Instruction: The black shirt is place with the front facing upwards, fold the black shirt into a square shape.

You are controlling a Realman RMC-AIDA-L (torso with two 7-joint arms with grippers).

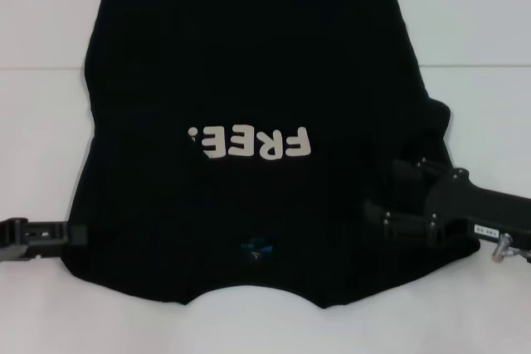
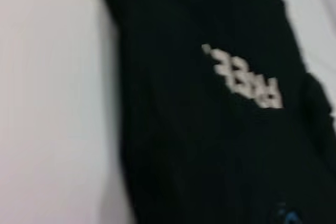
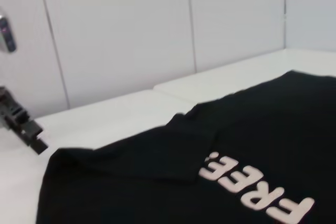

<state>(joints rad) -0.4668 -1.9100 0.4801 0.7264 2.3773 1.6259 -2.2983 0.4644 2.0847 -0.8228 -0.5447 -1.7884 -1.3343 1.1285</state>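
Note:
The black shirt [image 1: 249, 80] lies flat on the white table, front up, with the off-white "FREE!" print [image 1: 253, 144] at its middle and the small blue neck label [image 1: 255, 249] near the front edge. Its left side runs wavy. A sleeve bulges out on the right [image 1: 436, 126]. My left gripper [image 1: 76, 234] sits low at the shirt's left edge, near the shoulder. My right gripper [image 1: 377, 220] rests over the shirt's right shoulder area, black against black cloth. The shirt [image 2: 220, 145] and bare white table share the left wrist view. The right wrist view shows the print [image 3: 257, 187] and a flap folded over the cloth [image 3: 173, 150].
The white table [image 1: 481, 31] has a seam running across it behind the shirt's middle. White wall panels [image 3: 131, 35] stand beyond the table. The left gripper [image 3: 21, 124] shows far off in the right wrist view.

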